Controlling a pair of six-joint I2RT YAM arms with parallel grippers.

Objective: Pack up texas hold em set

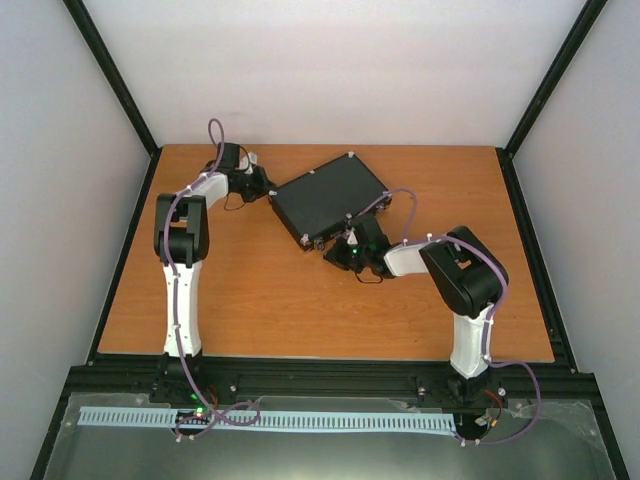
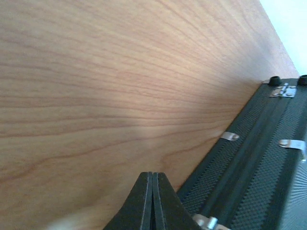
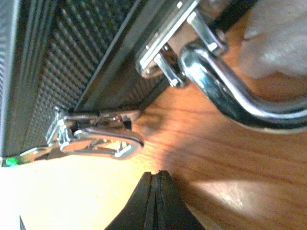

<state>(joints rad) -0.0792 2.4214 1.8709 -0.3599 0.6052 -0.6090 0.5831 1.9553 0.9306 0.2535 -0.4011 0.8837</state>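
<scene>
Brace the case [image 1: 330, 200] at its hinge side with the left tool [image 2: 152, 191] (fingers together, empty). Push the latch [image 3: 96, 141] flat with the right tool [image 3: 154, 191], likewise closed on nothing.

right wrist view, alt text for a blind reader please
A closed black textured case fills the upper left, showing its silver latch and curved silver handle. The right gripper, shut, sits near the latch over the brown wooden table.
</scene>
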